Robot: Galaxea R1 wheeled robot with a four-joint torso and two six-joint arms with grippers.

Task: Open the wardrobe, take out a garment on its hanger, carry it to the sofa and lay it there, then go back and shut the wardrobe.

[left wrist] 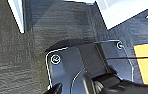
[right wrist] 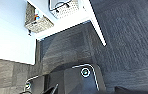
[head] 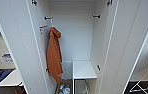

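Head view: at the bottom, nearest, what looks like a basket (head: 64, 89) on the wardrobe (head: 125, 47) floor. Above it, a white shelf (head: 83, 70). Farther up, both doors swung wide; orange hooded garment (head: 53, 56) hanging limp from the rail. Black top not made out. Soft, light cloth: best taken by its hanger. Pincer states: cannot tell.

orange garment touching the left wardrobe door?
No. In the head view the orange garment hangs right beside the open left door, clear of its edge, with a strip of side wall between.
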